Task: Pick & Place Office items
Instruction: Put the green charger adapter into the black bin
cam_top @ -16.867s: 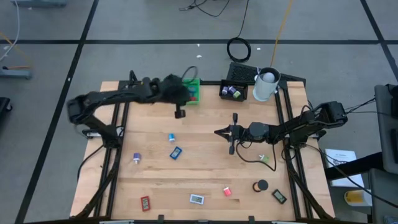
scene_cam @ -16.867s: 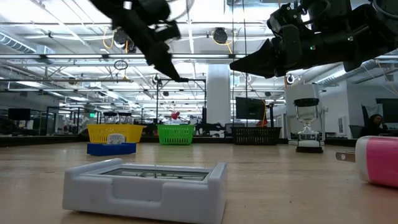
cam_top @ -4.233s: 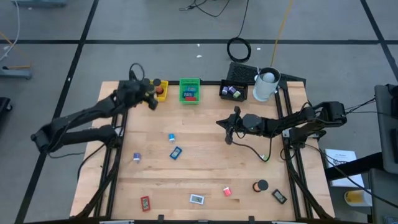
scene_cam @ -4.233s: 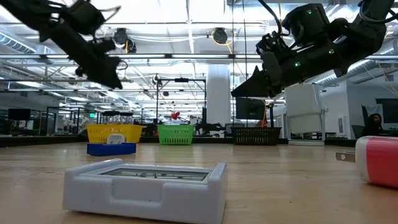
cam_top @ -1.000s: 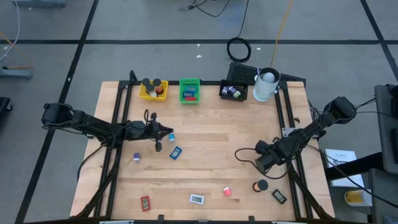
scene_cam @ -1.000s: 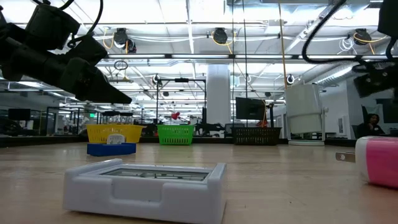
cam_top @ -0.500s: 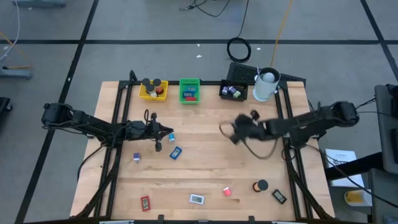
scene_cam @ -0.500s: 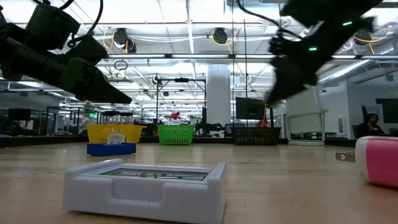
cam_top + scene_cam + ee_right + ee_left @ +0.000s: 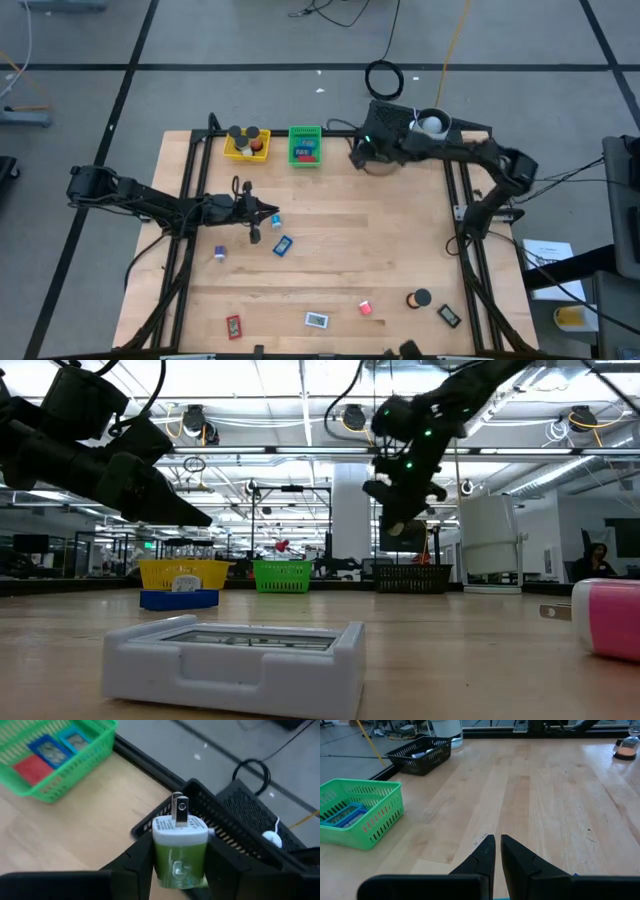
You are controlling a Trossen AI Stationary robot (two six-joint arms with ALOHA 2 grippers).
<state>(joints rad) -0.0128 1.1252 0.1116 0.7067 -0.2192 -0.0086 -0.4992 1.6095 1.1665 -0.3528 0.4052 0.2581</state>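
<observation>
My right gripper [image 9: 362, 150] hovers at the far edge beside the black tray [image 9: 378, 147], shut on a green charger plug with a white top and two prongs [image 9: 179, 845]. My left gripper [image 9: 272, 212], shut and empty, hangs over the table's left middle near a small blue bit [image 9: 275, 221]; its fingers show almost closed in the left wrist view [image 9: 497, 851]. Loose on the wood lie a blue piece [image 9: 283, 244], a purple bit [image 9: 219, 254], a red piece [image 9: 233, 325], a white piece [image 9: 316, 320] and a black roll [image 9: 419, 298]. My right gripper pinches the plug's green body [image 9: 172, 865] between its two fingers [image 9: 136, 861], one on each side. The white end with its prongs [image 9: 178, 809] points away from the wrist. The plug is lifted clear, above the table just before the black tray's rim [image 9: 165, 815].
Along the far edge stand a yellow tray with black rolls [image 9: 247, 143], a green tray with blue and red pieces [image 9: 305, 145] and a white cup [image 9: 430, 130]. A pink bit [image 9: 366, 308] and a dark piece [image 9: 449, 316] lie near the front. The middle of the table is bare wood.
My right gripper has swung quickly from the right middle of the table toward the far edge, ending beside the black tray with the green plug in its fingers. My left arm has moved down from near the far edge to the table's left middle.
</observation>
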